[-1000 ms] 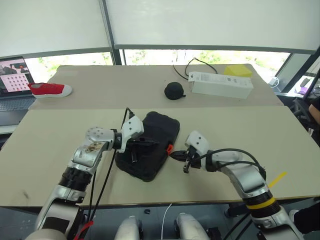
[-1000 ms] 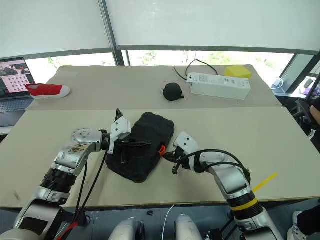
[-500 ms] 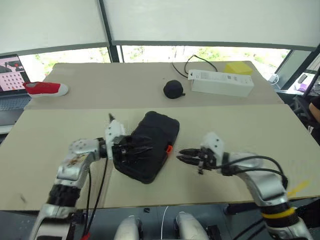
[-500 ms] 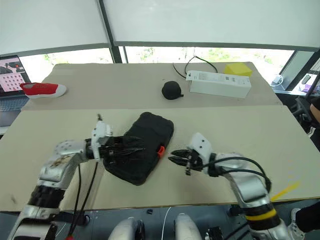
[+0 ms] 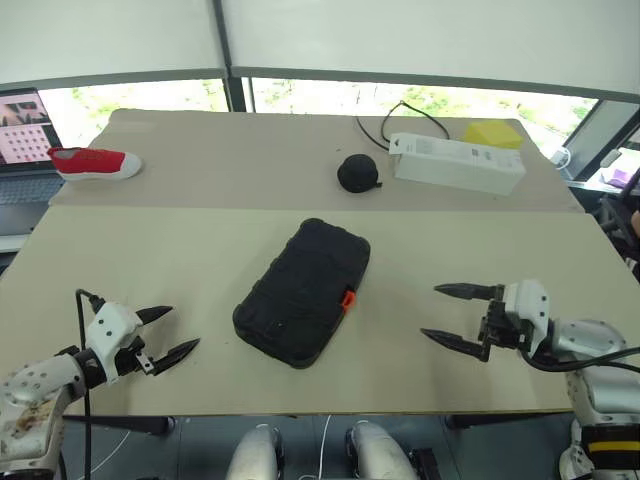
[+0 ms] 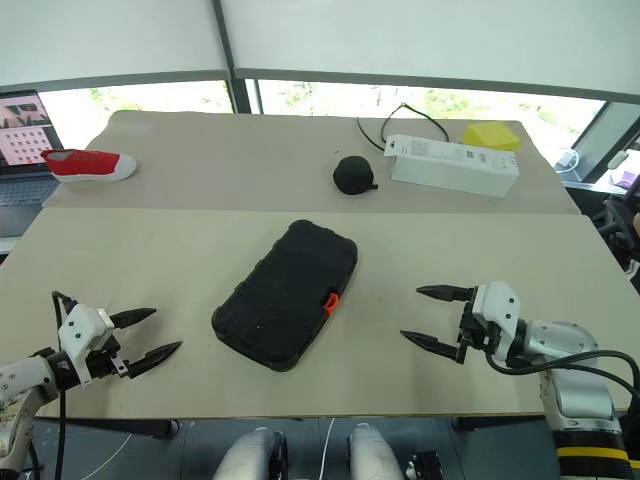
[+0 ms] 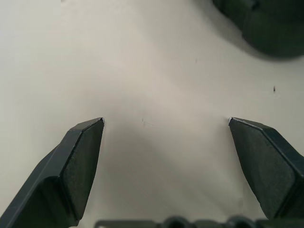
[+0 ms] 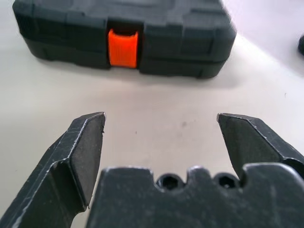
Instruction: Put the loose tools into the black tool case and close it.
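Observation:
The black tool case (image 5: 303,292) lies shut and flat in the middle of the near table, its orange latch (image 5: 348,298) on the side facing my right arm. The loose tools are out of view. My left gripper (image 5: 183,327) hovers near the table's front left, well apart from the case, open and empty. To the right of the case my right gripper (image 5: 429,311) is also open and empty, pointing at the latch (image 8: 123,47) across a gap of bare table. A corner of the case (image 7: 266,23) shows in the left wrist view.
On the far table sit a round black pouch (image 5: 357,172), a long white box (image 5: 457,163) with a black cable, a yellow block (image 5: 493,133) and a red shoe (image 5: 92,163). A laptop (image 5: 25,115) stands at the far left.
Both grippers have opened and drawn away from the case, the left one out to the left and toward the front edge, the right one out to the right. The case stays shut where it was.

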`<act>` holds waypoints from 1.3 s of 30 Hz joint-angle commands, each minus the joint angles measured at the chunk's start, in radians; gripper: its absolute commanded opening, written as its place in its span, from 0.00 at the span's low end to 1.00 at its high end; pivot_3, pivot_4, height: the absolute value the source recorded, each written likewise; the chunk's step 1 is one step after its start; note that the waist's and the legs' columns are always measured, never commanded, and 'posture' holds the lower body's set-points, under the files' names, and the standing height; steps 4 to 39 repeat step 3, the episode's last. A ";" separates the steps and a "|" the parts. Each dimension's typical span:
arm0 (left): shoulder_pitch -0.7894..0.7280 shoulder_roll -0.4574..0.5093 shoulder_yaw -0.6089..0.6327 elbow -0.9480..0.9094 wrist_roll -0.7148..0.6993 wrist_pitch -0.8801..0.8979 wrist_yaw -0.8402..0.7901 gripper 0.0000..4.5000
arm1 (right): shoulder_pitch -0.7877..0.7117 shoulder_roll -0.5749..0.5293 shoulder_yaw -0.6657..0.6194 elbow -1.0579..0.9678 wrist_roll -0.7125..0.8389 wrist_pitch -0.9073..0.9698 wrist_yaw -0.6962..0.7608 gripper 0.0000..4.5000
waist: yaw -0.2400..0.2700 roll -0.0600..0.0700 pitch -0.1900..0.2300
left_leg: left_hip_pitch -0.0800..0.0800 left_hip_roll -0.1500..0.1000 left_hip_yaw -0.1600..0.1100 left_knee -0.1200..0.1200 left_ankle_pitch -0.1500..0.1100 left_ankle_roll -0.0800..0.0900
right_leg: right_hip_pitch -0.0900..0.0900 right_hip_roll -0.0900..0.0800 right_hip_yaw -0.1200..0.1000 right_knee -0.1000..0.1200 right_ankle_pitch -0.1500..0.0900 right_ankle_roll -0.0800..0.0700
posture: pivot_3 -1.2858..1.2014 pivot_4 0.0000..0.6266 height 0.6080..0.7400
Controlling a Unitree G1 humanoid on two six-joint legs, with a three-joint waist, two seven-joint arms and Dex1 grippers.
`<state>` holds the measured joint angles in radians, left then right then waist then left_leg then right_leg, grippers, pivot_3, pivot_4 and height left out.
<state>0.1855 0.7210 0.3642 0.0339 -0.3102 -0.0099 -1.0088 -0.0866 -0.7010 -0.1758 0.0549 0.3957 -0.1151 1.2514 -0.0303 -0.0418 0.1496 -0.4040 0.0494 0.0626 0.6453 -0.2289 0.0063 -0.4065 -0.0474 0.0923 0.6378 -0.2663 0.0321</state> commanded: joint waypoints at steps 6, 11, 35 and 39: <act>0.038 -0.023 0.057 -0.051 -0.018 -0.038 0.072 1.00 | -0.034 -0.004 -0.033 0.054 -0.008 -0.081 -0.026 0.99 | 0.010 0.000 0.000 | 0.000 0.000 0.001 0.000 0.000 0.000 | 0.000 0.000 0.000 0.000 0.000 0.000 | 0.52 0.24 1.00; 0.038 -0.023 0.057 -0.051 -0.018 -0.038 0.072 1.00 | -0.034 -0.004 -0.033 0.054 -0.008 -0.081 -0.026 0.99 | 0.010 0.000 0.000 | 0.000 0.000 0.001 0.000 0.000 0.000 | 0.000 0.000 0.000 0.000 0.000 0.000 | 0.52 0.24 1.00; 0.038 -0.023 0.057 -0.051 -0.018 -0.038 0.072 1.00 | -0.034 -0.004 -0.033 0.054 -0.008 -0.081 -0.026 0.99 | 0.010 0.000 0.000 | 0.000 0.000 0.001 0.000 0.000 0.000 | 0.000 0.000 0.000 0.000 0.000 0.000 | 0.52 0.24 1.00; 0.038 -0.023 0.057 -0.051 -0.018 -0.038 0.072 1.00 | -0.034 -0.004 -0.033 0.054 -0.008 -0.081 -0.026 0.99 | 0.010 0.000 0.000 | 0.000 0.000 0.001 0.000 0.000 0.000 | 0.000 0.000 0.000 0.000 0.000 0.000 | 0.52 0.24 1.00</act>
